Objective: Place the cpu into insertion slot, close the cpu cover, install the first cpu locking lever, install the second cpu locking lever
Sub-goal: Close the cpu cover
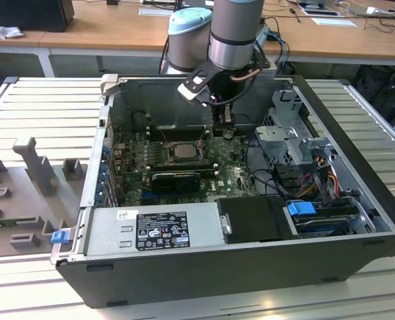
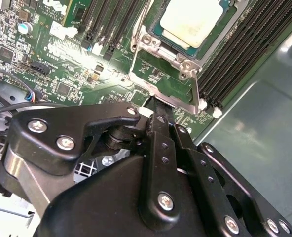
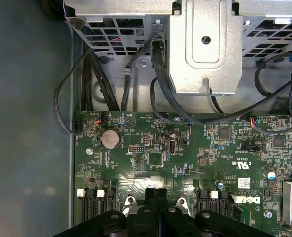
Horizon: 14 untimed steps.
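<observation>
**Seated chip and tool at the socket edge.** The cpu (image 2: 190, 22), pale face up, lies in the insertion slot (image 2: 168, 95) near the middle of the board. The cpu cover (image 2: 181, 59) appears open beside it, its window framing bare board. The tool (image 2: 158, 106), fingers drawn narrow with nothing visible between them, stands at the slot's edge, its tips touching or just beside the frame's lip. Whether a locking lever lies under them cannot be told.

By this view, placing looks done and the work is at closing the cover. To do this step well:
- Use the closed fingers as one blunt pusher.
- Bear on the open cover's outer edge alone, not on the chip's face.
- Keep the force modest, since the cover's edge may slip off a smooth tip.

**Surroundings.** Long black memory slots (image 2: 235, 54) flank the slot closely on both sides and leave the fingers little room. In the first wrist view, black cables (image 3: 158, 94) hang from the drive cage (image 3: 200, 44) over the board's edge, near the arm. In the exterior view the power supply (image 1: 154, 230) lies well apart, and the open case rests on the slatted table (image 1: 37, 100)
</observation>
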Each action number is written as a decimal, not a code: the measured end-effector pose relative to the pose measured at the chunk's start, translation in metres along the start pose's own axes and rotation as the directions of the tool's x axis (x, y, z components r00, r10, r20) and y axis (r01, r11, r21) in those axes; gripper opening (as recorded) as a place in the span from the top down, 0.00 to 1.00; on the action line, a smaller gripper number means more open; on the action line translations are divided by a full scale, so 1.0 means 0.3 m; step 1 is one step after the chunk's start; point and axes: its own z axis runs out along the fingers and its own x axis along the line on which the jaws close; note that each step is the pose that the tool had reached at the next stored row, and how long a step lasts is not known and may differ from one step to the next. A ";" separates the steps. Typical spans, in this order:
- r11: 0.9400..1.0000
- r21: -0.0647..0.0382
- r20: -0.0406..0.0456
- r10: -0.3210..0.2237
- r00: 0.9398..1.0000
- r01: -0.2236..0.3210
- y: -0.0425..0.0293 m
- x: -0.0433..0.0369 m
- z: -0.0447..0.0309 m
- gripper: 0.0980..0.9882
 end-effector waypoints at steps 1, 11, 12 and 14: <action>1.000 0.000 0.000 0.000 1.000 0.000 -0.002 0.000 0.000 0.99; 1.000 0.000 0.000 0.000 1.000 0.000 -0.015 0.000 0.000 0.99; 1.000 0.000 0.000 0.000 1.000 0.000 -0.017 0.000 0.000 0.99; 1.000 0.000 0.000 0.000 1.000 0.000 -0.018 0.000 0.000 0.99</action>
